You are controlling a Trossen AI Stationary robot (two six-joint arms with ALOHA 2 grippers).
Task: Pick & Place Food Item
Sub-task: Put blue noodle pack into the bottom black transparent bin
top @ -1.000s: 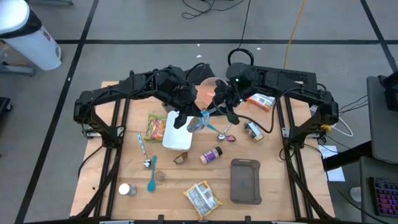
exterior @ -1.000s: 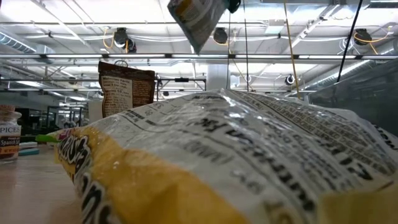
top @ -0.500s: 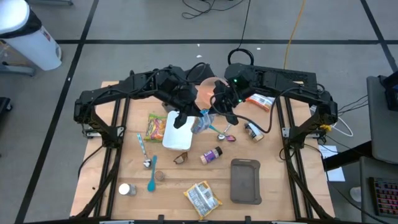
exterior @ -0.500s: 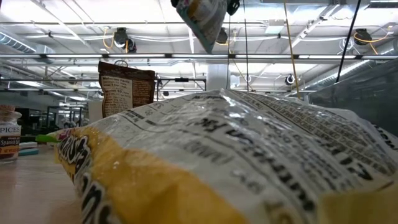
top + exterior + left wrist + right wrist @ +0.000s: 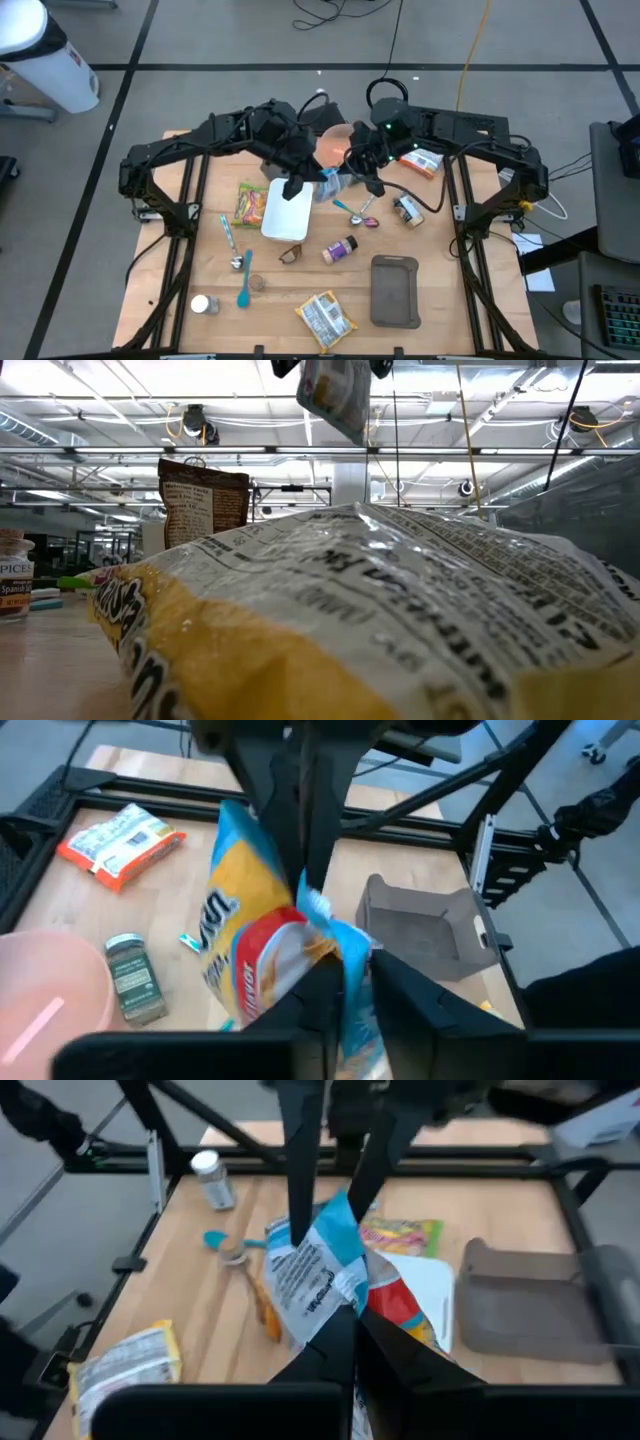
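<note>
A blue, orange and red chip bag (image 5: 330, 187) hangs in the air over the table's far middle, between my two grippers. My right gripper (image 5: 355, 1340) is shut on it from the right side. My left gripper (image 5: 358, 1005) reaches in from the left with its fingers a little apart, and the bag's crumpled blue edge (image 5: 352, 965) stands between them. In the low view the bag (image 5: 335, 400) hangs at the top of the picture, clear of everything below it. My right gripper pinches the bag's blue upper edge (image 5: 300, 885) between its two fingers, slanting down from the table's right. The bag is lifted clear and hangs below the fingers. My left gripper has the bag's edge between its parted fingers; I cannot tell whether they touch it.
A white board (image 5: 285, 212) lies under the bag, with a pink bowl (image 5: 333, 145) beyond it. A grey tray (image 5: 395, 290), a yellow snack bag (image 5: 325, 318), spice jars (image 5: 340, 248) (image 5: 407, 210), a candy bag (image 5: 248, 203), an orange packet (image 5: 420, 160) and spoons lie around.
The hanging bag has shifted toward my right gripper and risen slightly. In the low view it now hangs more upright than a second ago. Both arms have stayed nearly in place.
</note>
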